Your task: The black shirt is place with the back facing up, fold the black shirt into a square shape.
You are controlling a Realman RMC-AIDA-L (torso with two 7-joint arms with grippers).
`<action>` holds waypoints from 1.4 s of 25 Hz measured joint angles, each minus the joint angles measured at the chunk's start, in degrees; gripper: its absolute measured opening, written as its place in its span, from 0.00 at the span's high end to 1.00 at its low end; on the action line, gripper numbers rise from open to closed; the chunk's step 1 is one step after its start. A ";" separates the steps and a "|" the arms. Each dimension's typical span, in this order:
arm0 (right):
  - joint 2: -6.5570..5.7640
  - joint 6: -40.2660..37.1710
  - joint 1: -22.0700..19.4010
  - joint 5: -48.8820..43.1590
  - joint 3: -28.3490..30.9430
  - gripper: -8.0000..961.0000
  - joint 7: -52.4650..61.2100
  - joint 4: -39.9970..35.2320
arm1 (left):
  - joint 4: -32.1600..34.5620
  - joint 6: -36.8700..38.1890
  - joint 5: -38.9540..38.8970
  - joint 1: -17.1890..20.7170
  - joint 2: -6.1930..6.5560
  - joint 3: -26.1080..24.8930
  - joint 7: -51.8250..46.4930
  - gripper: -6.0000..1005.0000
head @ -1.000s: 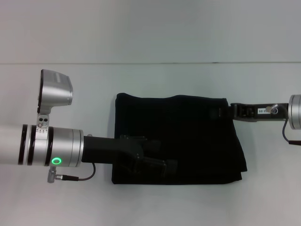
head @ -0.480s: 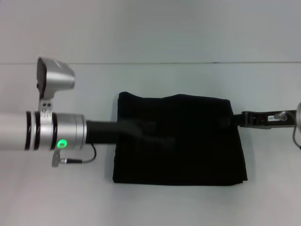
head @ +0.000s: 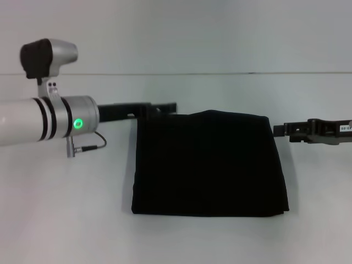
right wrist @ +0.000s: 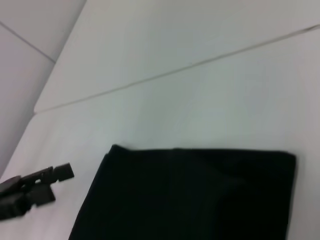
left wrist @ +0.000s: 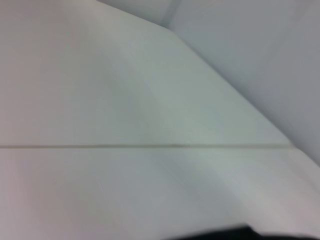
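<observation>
**A:** What does the head view show, and what has changed?

**B:** The black shirt [head: 209, 164] lies flat on the white bench [head: 66, 220] as a neat, nearly square block. A second ago the left gripper [head: 165, 106] was stretched over the cloth. Now it has pulled back to the far left corner, at the shirt's edge and holding nothing. Its fingers are spread. The right gripper [head: 280, 130] has drawn away from the right edge. It sits just beside the shirt, apart from it and holding nothing; I cannot tell how its fingers stand.

**A:** And the left wrist view?

**B:** Mostly bare bench and wall, with one dark sliver at the frame edge. I cannot tell what that sliver is.

**A:** The right wrist view?

**B:** The folded shirt lies flat, its corners squared. The other arm's gripper shows beyond it, off the cloth.

**A:** What does that mean for the task?

**B:** The folding is not finished, despite the square shape. Both arms appear to be getting in place at the shirt's far corners.
</observation>
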 joint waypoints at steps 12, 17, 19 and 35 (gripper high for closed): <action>0.73 1.95 1.27 -0.23 -0.43 0.26 0.95 -0.26 | -7.25 -14.30 7.06 -5.13 2.48 0.52 -9.34 0.05; 0.78 2.20 1.01 -0.24 -0.23 0.26 0.59 -0.27 | -9.89 -15.80 7.51 -5.86 1.92 0.86 -9.22 0.05; 0.90 2.50 0.97 -0.20 -0.19 0.26 0.44 -0.26 | -10.78 -17.01 7.52 -6.08 1.55 1.88 -9.21 0.05; 1.48 3.54 1.36 -0.27 -0.40 0.27 0.34 -0.26 | -11.03 -17.26 7.49 -7.16 0.33 3.45 -8.16 0.07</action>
